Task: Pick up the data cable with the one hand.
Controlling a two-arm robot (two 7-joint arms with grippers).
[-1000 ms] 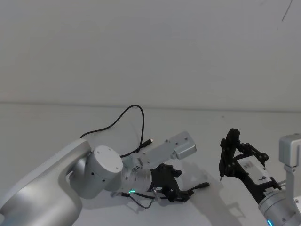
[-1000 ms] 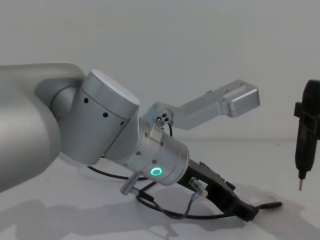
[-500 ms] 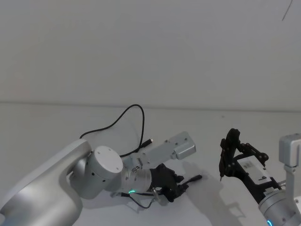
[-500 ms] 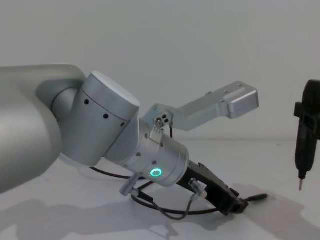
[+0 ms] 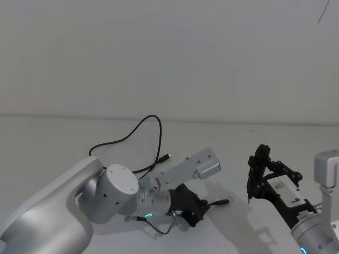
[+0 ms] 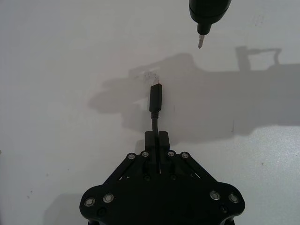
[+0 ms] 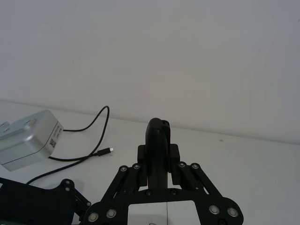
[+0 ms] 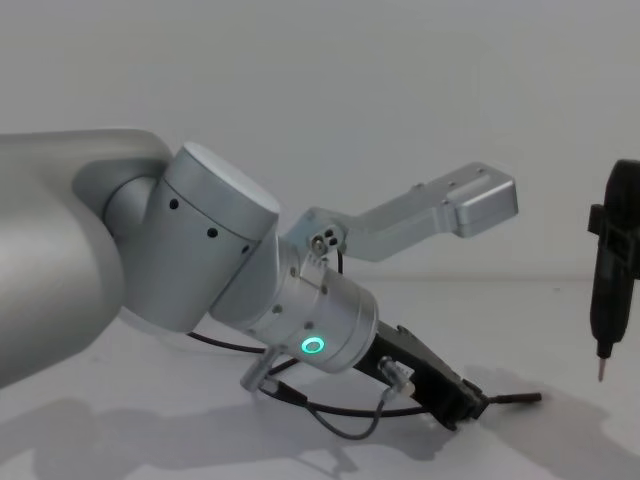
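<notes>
The left gripper is clamped on the data cable just behind its plug, which juts straight ahead of the fingertips. The rest trails back past the wrist in a loop. The right gripper, shut on a black pointed tool, hangs ahead of the plug, apart from it.

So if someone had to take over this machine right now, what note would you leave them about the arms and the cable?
Left gripper: shut on the cable just behind one plug, low over the table. The plug pokes out past the fingertips.
Right gripper: raised off to the right, shut on a black pointed tool.
Cable: the rest loops across the table behind the left arm, with its silver-tipped plug lying free.
Done: the grasp is made.
Left: lift the cable clear of the table.
</notes>
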